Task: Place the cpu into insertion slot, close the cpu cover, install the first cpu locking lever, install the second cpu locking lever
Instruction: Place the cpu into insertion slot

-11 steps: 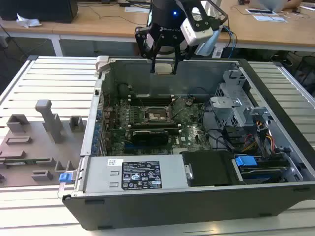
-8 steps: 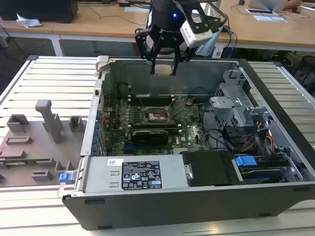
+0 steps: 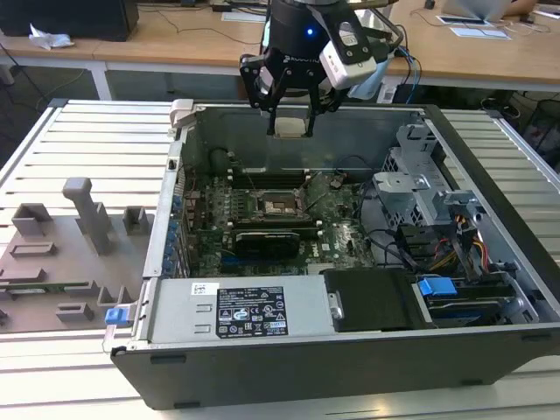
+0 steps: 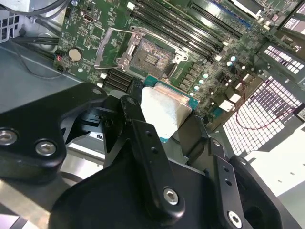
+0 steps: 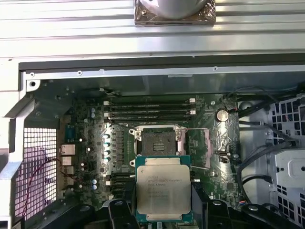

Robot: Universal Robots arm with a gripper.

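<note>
Open-topped, the computer case (image 3: 306, 367) walls in the board on all sides. Over it the gripper (image 3: 290, 125) hangs at twelve o'clock from the insertion slot (image 3: 282, 206) in the exterior view. It is clamped on two edges of the cpu (image 5: 163, 191), with clear air beneath. The cpu cover (image 4: 102, 47) stands swung off the slot.

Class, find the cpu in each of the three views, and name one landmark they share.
Exterior view: cpu held in the hand, above the open case.
Second wrist view: cpu in the hand, near the insertion slot.
First wrist view: cpu seen next to the slot.
Shared landmark: insertion slot.
</note>
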